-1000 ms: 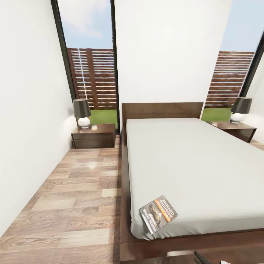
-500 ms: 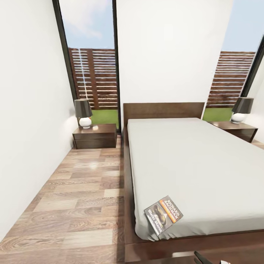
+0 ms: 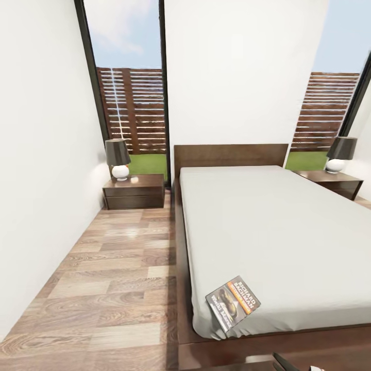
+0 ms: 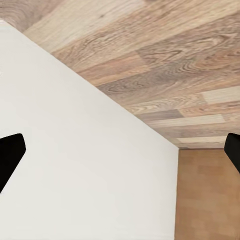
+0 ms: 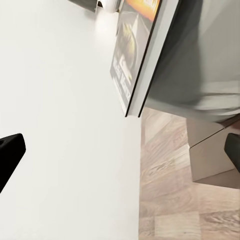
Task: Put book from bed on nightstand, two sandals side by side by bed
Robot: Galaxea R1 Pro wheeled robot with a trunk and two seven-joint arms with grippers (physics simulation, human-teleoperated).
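**Book at the foot corner of the bed, both grippers wide and empty**

In the head view the bed (image 3: 278,226) ran away from the robot, its dark headboard (image 3: 230,154) against the white far wall. The book (image 3: 233,302) lay flat on the mattress at the near left corner, close to the edge and turned at an angle to it. A nightstand (image 3: 133,191) stood left of the headboard, well beyond the book, with a dark-shaded lamp (image 3: 117,158) on its top. A second nightstand (image 3: 334,183) stood on the bed's right side, carrying another lamp (image 3: 340,153). Plank floor (image 3: 108,278) stretched between the bed and the left wall.

The right gripper (image 5: 120,155) stood wide open, its two black fingertips (image 5: 10,152) far apart at the picture's edges, nothing between them. Ahead of that gripper, the book (image 5: 137,55) showed edge-on with its cover and orange band, resting on the pale mattress (image 5: 205,65) beyond the fingers and not touching them. A strip of floor (image 5: 170,200) lay alongside.

The left gripper (image 4: 120,155) was likewise spread wide, its fingertips (image 4: 10,155) apart and holding nothing. Ahead of it were a white surface (image 4: 85,165) and planks (image 4: 165,55).
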